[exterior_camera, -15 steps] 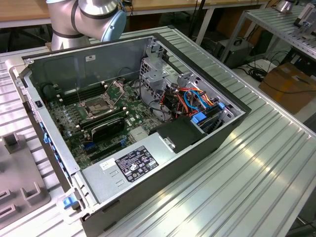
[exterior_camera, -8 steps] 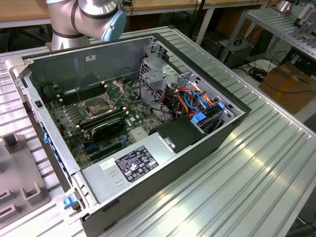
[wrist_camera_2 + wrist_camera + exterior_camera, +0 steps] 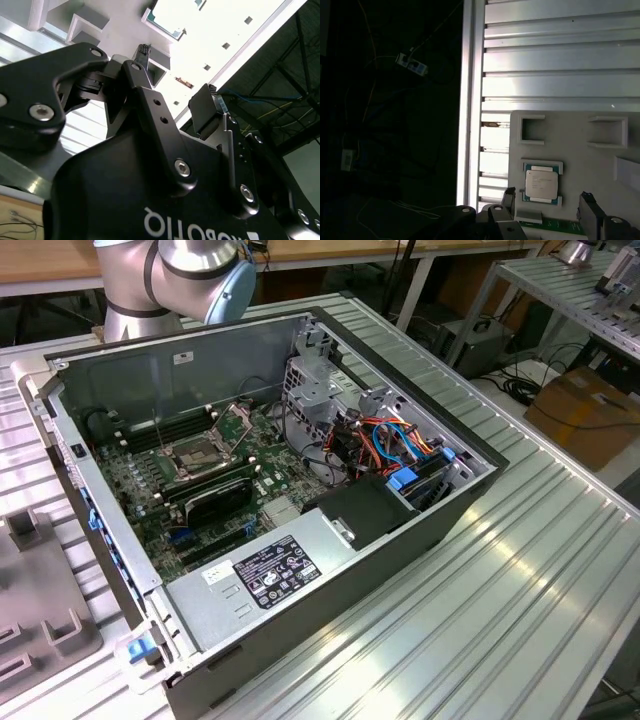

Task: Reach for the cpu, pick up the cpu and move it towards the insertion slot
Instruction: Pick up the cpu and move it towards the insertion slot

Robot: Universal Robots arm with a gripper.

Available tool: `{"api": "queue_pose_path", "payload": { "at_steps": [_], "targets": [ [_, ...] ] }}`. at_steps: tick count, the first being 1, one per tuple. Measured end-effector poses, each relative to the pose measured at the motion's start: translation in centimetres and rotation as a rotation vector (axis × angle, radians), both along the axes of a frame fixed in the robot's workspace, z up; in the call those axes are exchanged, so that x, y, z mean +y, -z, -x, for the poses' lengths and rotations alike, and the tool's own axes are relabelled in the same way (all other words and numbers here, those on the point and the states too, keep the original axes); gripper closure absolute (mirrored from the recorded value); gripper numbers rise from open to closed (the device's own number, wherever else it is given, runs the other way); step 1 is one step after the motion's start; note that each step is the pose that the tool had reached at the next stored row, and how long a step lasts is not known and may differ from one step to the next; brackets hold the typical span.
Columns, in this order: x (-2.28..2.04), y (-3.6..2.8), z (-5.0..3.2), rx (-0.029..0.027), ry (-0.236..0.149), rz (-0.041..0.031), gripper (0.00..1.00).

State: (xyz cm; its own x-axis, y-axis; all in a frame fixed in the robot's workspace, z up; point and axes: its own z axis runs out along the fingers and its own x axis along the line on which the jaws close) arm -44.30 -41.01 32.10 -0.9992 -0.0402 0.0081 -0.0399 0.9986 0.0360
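Two black fingers [image 3: 590,212] spread, flat square silvery cpu [image 3: 541,183]

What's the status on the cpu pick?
Claw open, empty, close over the cpu. It sits in the grey tray, not gripped. The insertion slot is in the case. Nothing between claw and cpu.

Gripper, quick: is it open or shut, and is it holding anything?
Gripper: open, holding nothing. The cpu lies close by, not gripped.
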Motion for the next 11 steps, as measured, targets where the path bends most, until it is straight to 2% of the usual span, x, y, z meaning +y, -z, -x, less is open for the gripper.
{"api": "queue_pose_path", "payload": {
  "at_steps": [6, 11],
  "targets": [
    [-0.01, 0.42, 0.0, 0.0, 0.0, 0.0, 0.4],
    [0.0, 0.52, 0.0, 0.0, 0.0, 0.0, 0.4]
  ]
}}
